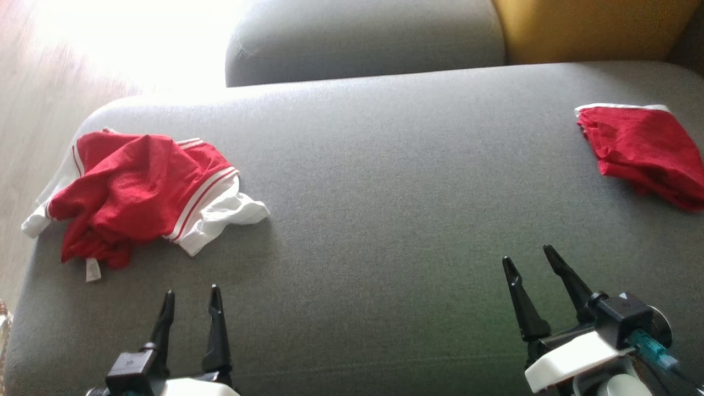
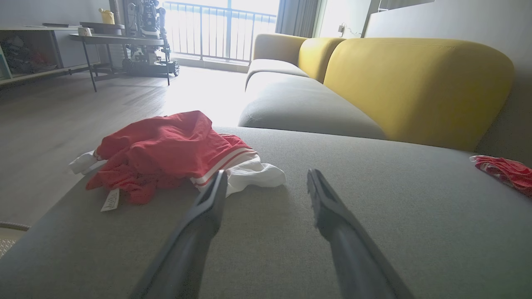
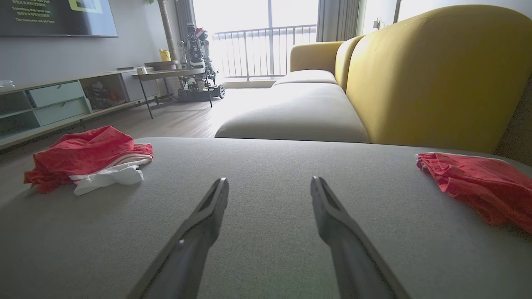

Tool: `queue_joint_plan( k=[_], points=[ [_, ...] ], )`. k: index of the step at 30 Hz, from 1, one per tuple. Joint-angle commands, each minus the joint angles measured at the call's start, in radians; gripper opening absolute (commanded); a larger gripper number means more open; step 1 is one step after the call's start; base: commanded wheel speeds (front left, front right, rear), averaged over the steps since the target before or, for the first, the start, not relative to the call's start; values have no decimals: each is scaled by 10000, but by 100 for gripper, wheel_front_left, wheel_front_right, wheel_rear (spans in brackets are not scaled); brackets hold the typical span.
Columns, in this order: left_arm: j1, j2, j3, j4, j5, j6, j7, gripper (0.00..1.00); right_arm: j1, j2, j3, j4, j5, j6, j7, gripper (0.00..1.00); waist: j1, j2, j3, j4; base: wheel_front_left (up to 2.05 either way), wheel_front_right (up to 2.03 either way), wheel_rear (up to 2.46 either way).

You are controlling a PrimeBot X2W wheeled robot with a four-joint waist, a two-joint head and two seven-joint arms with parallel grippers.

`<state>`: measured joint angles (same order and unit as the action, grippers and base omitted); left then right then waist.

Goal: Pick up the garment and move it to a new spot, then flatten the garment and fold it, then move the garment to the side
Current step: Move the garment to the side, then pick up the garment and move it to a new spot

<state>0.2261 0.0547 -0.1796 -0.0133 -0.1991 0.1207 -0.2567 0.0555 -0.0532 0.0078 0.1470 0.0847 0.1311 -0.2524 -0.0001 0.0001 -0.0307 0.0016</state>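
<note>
Closest to me, my left gripper [image 1: 192, 291] hangs over the near edge of the grey sofa seat [image 1: 385, 192], its two slim dark fingers spread wide and holding nothing. My right gripper [image 1: 527, 254] sits a little further in, jaws just as wide, empty too. Under both is a tight, felt-like weave, flat, with rounded corners. Further up on my left lies the crumpled garment [image 1: 137, 187]: soft red knit bunched into ridges, with white panels, thin red-and-white stripes along one hem, and a small white label [image 1: 92, 269] poking out at its near side. It sits by the seat's left edge, well apart from both grippers, with bare seat between it and my fingers. Far right, near the seat's back, there's a flatter red piece [image 1: 643, 148] with a white-trimmed edge. Beyond that, another grey cushion [image 1: 363, 38] and a smooth, bulging yellow backrest [image 1: 577, 27]. Pale wood floor [image 1: 33, 110] runs along the left, and past it I see a dark thin-legged table [image 2: 120, 39], a low shelf unit [image 3: 58, 99] and a bright balcony railing [image 2: 220, 33].
</note>
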Motion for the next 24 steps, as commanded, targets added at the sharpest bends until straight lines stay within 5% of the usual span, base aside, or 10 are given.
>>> queue_joint_plan(
  k=[1,24],
  points=[
    [-317,-44,416,-246,95,-89,-51,100,-178,29,262,-416,-59,-4,-93,100,1,-1,-133,-56,0,0,0],
    [-300,-45,470,143,312,-169,-51,100,6,30,696,-221,101,-4,-93,100,1,-1,-260,-163,0,0,0]
  ],
)
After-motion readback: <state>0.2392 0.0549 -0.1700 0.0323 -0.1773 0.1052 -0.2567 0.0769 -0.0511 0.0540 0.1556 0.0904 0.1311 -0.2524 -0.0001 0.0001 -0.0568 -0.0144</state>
